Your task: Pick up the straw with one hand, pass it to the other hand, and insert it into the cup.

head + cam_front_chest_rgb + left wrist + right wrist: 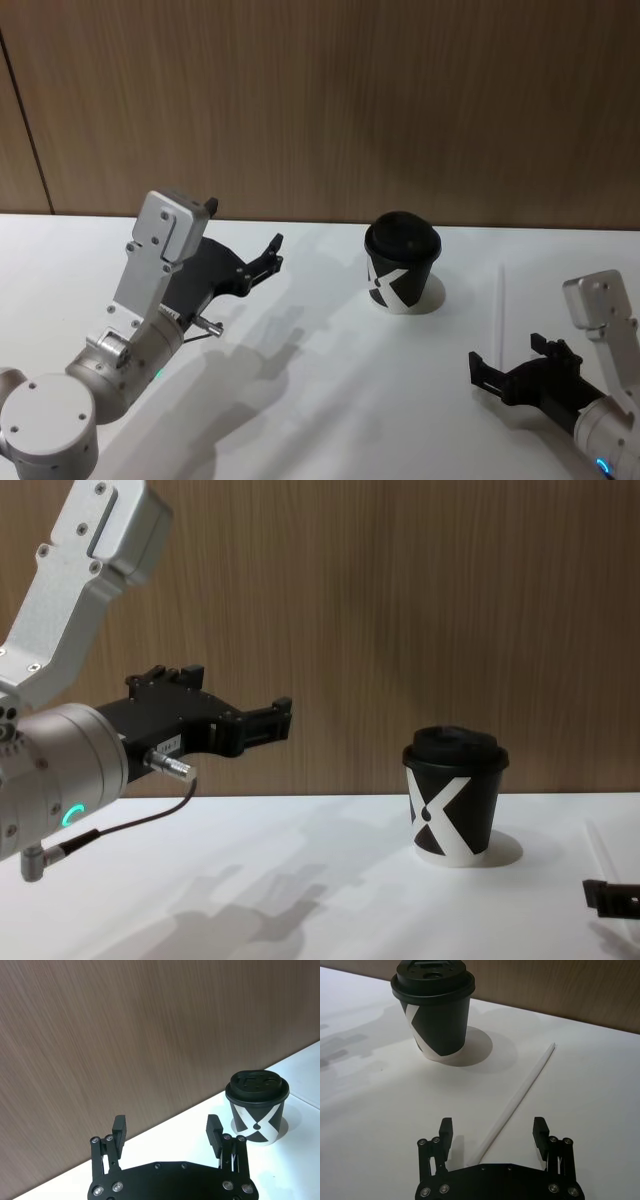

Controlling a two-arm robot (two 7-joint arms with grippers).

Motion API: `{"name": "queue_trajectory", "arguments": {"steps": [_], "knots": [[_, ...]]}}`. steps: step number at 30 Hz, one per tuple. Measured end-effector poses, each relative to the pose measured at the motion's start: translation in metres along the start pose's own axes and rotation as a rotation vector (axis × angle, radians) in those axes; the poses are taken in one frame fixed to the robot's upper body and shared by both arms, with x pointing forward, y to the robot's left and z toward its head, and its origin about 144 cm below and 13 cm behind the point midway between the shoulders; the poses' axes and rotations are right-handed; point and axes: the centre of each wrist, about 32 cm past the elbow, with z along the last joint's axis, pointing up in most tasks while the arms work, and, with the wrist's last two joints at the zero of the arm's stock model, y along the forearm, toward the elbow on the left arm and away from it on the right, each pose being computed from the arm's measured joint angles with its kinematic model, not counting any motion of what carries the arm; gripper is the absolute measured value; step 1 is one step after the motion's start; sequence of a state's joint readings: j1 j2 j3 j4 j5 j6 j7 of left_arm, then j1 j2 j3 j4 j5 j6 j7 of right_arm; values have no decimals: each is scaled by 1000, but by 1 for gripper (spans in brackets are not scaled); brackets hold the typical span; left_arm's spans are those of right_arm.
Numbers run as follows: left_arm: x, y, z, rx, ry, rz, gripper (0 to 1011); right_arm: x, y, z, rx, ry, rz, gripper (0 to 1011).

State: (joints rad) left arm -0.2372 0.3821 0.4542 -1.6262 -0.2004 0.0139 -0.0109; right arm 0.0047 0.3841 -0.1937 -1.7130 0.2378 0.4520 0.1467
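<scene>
The white straw [520, 1096] lies flat on the white table to the right of the cup, and its near end runs between my right gripper's fingers. My right gripper [492, 1132] is open and low over the table, straddling that end without closing on it; it also appears at the lower right [507, 357]. The black cup [402, 262] with a white X mark and a domed lid stands upright mid-table [455, 800]. My left gripper [272, 254] hovers open and empty above the table, well left of the cup [257, 1105].
A wood-panelled wall [330, 100] closes off the back of the white table [330, 400]. The left arm's silver body [60, 770] with a green ring and black cable fills the near left.
</scene>
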Motion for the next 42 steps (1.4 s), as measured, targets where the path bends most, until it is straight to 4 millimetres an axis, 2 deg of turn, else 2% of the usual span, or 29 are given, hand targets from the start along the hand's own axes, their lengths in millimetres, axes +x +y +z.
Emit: {"name": "queue_trajectory", "arguments": {"steps": [42], "knots": [[0,0,0,0,0,0,1003,7,5,-4,-49,3,5,999]]}}
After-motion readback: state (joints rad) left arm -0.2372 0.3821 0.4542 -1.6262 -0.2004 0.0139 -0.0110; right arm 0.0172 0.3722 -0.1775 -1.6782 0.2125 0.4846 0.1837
